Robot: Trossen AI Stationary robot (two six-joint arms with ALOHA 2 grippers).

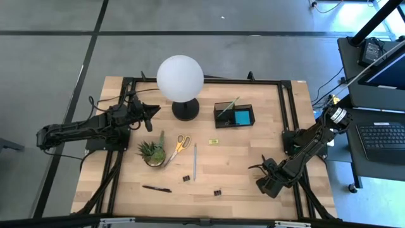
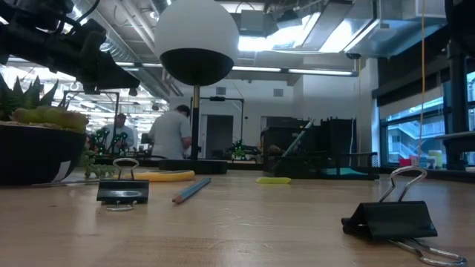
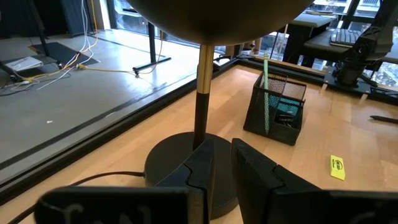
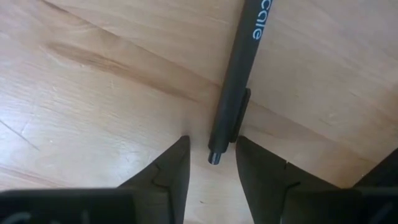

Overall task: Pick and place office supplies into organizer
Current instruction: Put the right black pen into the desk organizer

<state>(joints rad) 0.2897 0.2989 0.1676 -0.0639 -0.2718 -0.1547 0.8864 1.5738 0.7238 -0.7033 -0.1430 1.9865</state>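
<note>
The left gripper (image 1: 150, 113) hangs just beside the globe lamp (image 1: 180, 76), on the lamp's left. Its fingers (image 3: 199, 168) are drawn narrow, with only a slim gap between them, and they grip nothing. From the left wrist they point at the lamp's round base (image 3: 180, 162).

The right gripper (image 4: 211, 155) sits low over the wood, well apart from the lamp, toward the table's front right. Its fingers are partly closed and straddle the tail end of a black pen (image 4: 239, 81) that lies flat on the table. A little wood shows on at least one side of the pen (the side by the clip looks nearly touching, but I cannot tell whether it does).

The organizer (image 1: 233, 103) stands just to the right of the lamp's base. It holds a blue sticky-note pad (image 1: 241, 118) and a green pencil (image 1: 228, 107) that leans up out of it.

The other supplies lie loose in front of the lamp:
- The small yellow piece (image 1: 214, 140) is near the organizer.
- The yellow-handled scissors (image 1: 179, 147) lie beside the potted plant (image 1: 152, 152).
- A pale pencil (image 1: 195, 161) lies beyond the scissors.
- Two binder clips (image 1: 186, 178) (image 1: 217, 191) lie farther out.
- A second black pen (image 1: 156, 188) is farthest, toward the front left.
</note>
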